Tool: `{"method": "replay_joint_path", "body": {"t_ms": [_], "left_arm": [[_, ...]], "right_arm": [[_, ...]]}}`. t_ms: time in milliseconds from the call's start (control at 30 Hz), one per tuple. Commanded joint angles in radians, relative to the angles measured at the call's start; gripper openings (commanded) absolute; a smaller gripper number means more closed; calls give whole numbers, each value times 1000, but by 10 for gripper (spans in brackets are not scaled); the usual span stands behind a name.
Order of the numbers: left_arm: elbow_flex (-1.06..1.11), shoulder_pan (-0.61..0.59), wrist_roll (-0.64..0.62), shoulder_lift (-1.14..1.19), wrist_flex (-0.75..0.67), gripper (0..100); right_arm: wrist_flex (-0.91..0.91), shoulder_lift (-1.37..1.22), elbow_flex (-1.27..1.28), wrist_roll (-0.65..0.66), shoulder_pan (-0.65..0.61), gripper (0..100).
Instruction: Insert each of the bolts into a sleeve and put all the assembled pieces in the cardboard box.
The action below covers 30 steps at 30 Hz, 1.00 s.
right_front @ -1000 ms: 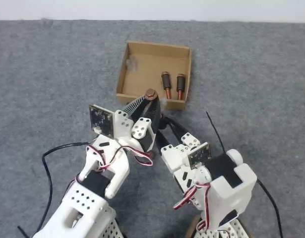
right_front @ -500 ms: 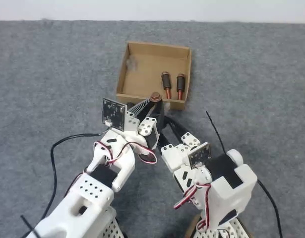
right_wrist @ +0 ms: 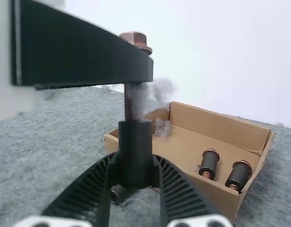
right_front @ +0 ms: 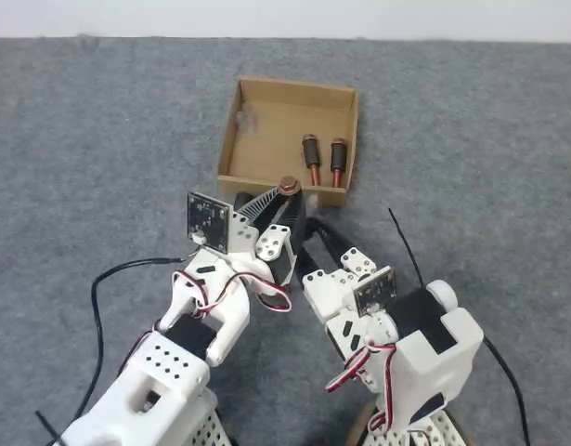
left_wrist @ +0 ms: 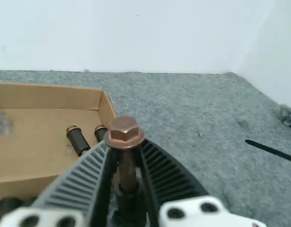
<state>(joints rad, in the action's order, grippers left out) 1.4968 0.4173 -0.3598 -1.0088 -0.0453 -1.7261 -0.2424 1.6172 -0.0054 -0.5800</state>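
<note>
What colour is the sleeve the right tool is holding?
Black: the sleeve shows clearest in the right wrist view.

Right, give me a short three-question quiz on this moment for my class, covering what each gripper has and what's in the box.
1. True or false: the left gripper is shut on the bolt.
2. How many assembled pieces lie in the cardboard box? A one, B two, C four.
3. Fill in: the right gripper holds an upright black ____, with the bolt's shank entering it from above.

Key: 1 true. 2 B. 3 sleeve.
</note>
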Motion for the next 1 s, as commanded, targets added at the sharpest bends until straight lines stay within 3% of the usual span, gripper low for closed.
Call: {"method": "replay_joint_path", "body": {"t_ms": [0, 467, 700, 967], "left_arm": [[4, -5, -3, -28, -18, 12], [4, -5, -3, -26, -18, 12], [4, 40, -2, -26, 77, 11], [4, 52, 0, -26, 81, 12]], "right_arm": [[-27, 64, 20, 11, 42, 6], [-30, 65, 26, 11, 44, 6], [-30, 65, 26, 11, 45, 6], [-30, 65, 26, 11, 45, 6]]}}
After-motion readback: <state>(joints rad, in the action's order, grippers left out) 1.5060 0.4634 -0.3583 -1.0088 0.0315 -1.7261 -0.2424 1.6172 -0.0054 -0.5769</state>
